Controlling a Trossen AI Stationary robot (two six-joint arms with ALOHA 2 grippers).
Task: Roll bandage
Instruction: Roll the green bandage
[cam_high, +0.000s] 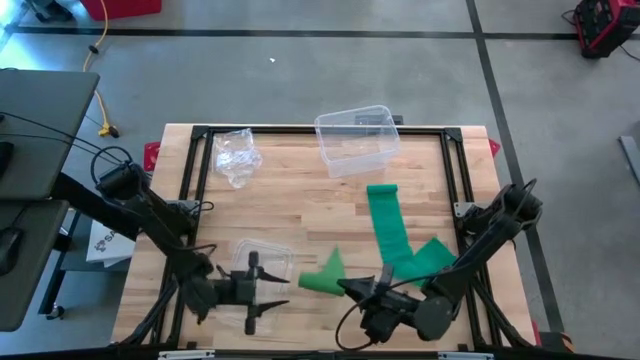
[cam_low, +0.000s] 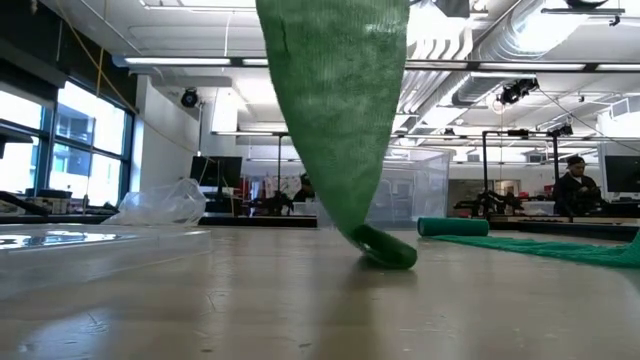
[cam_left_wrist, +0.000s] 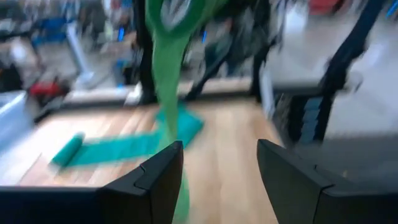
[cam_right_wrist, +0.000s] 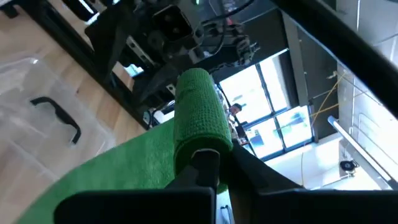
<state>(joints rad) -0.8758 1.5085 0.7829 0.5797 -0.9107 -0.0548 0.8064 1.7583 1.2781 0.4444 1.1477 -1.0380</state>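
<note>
A teal bandage (cam_high: 388, 228) lies as a long strip on the wooden table, its far end a small roll (cam_high: 382, 190). Its near part folds back on the table. My right gripper (cam_high: 348, 288) is shut on a rolled part (cam_right_wrist: 198, 112) of a separate, lighter green bandage near the table's front edge. From there a width of bandage (cam_low: 340, 110) hangs down to the table. My left gripper (cam_high: 251, 291) stands open to the left of it, level, pointing at the hanging bandage (cam_left_wrist: 166, 93), with nothing between its fingers. My right gripper pinches the rolled part of the lighter green bandage at its near end (cam_right_wrist: 200, 144) between its two fingers; the roll sticks out past the fingertips. The fingers lie level, coming from the table's right. The roll is lifted clear, and the strip hangs below with its lower bend (cam_low: 385, 247) on the table.
A clear plastic box (cam_high: 355, 140) stands at the far middle and a crumpled clear bag (cam_high: 237, 155) at the far left. A clear flat lid (cam_high: 268, 258) lies under my left gripper. Black frame rails (cam_high: 455, 180) border the table.
</note>
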